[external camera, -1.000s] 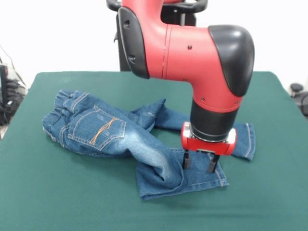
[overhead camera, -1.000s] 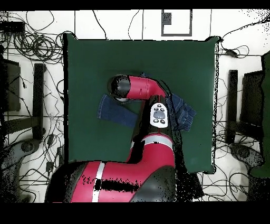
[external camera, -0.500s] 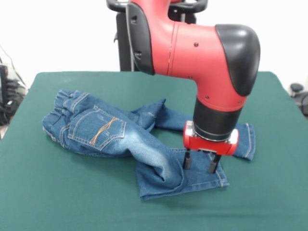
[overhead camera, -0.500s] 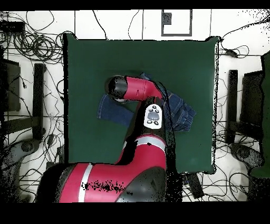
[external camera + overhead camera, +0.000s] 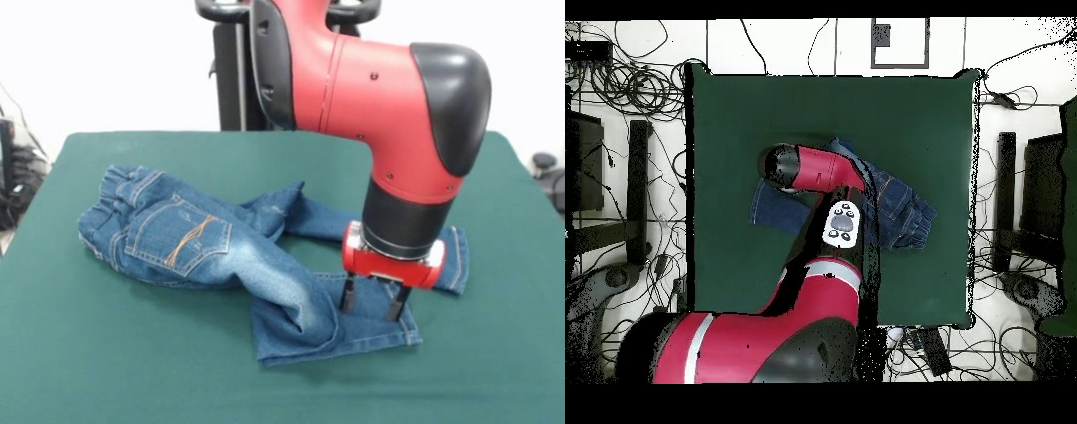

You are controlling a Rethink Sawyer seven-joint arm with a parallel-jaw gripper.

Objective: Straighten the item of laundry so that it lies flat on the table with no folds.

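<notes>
One pair of jeans (image 5: 212, 252) lay crumpled on the single green felt table (image 5: 106, 371), toward its middle. It was faded blue denim with orange stitching on one visible back pocket. One leg was folded over itself near the front, the other trailed behind the arm. One red and black arm hung over them, its gripper (image 5: 374, 302) spread apart, two dark fingers (image 5: 348, 296) poised at the folded leg's hem, holding nothing.
</notes>
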